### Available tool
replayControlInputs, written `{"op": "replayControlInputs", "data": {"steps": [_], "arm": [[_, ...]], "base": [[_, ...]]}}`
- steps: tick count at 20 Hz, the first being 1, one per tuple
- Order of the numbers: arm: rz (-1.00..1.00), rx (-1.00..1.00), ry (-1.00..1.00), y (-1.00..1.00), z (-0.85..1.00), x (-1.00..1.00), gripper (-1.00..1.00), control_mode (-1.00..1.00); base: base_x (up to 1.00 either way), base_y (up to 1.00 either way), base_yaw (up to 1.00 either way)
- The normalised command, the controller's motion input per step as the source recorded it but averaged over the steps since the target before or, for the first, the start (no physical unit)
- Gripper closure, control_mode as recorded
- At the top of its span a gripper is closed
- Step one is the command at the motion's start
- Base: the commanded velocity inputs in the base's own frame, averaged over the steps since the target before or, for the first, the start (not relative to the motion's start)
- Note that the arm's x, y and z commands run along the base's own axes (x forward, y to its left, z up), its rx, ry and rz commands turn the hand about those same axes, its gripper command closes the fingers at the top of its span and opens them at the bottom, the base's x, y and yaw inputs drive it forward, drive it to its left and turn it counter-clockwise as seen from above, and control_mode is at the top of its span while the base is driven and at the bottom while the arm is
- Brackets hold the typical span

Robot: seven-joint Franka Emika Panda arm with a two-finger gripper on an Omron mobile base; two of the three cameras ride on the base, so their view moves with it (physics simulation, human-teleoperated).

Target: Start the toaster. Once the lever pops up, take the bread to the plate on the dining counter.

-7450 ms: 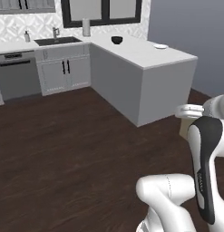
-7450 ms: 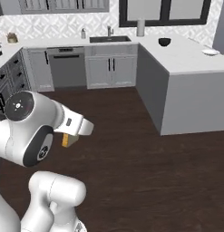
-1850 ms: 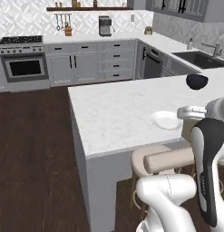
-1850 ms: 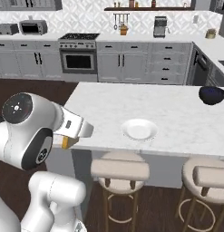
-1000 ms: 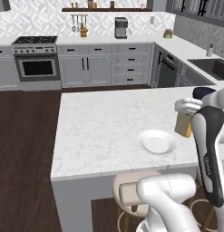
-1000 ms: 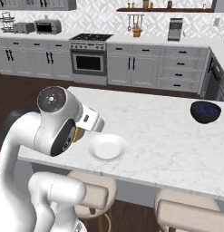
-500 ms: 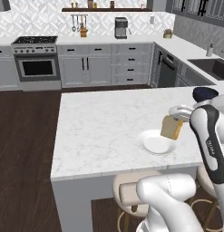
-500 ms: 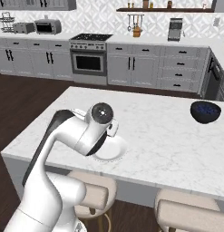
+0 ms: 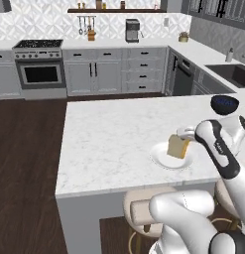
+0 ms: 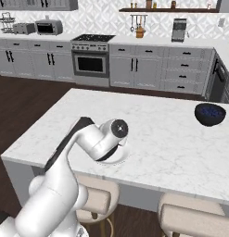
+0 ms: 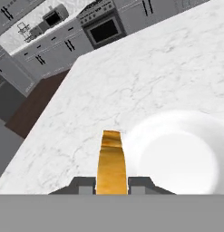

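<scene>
Fingers closed part-way on the bread, one dark tip at each face of the slice, which stands on edge between them. From the left base camera the bread hangs just above the plate, its lower edge close to the dish; I cannot tell whether it touches.

Step in hand, by my reading: the last one, setting the slice down. Toasting and carrying look finished, since the bread is already over the dining counter.

In the hand camera the plate sits at about 2 o'clock from the slice, so the bread is over the rim nearer the arm rather than the centre. The next move likely calls for a small shift toward the middle, a short drop, then spreading the fingers. A slice released on edge may tip over; the shallow rim gives little to stop it.

Materials: bread golden-tan, darker crust, flat and square. Plate plain white, round, smooth. Surface white marble with grey veins, straight-edged. A dark rounded bowl stands well apart, toward the sink end.
</scene>
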Motion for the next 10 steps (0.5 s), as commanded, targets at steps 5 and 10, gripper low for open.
{"op": "replayControlInputs", "data": {"steps": [5, 10], "arm": [[0.03, 0.0, 0.01, 0.0, -0.57, 0.62, 1.0, -1.0], [0.0, 0.0, 0.01, 0.0, -0.53, 0.47, 1.0, -1.0]], "base": [[0.0, 0.0, 0.0], [0.0, 0.0, 0.0]]}}
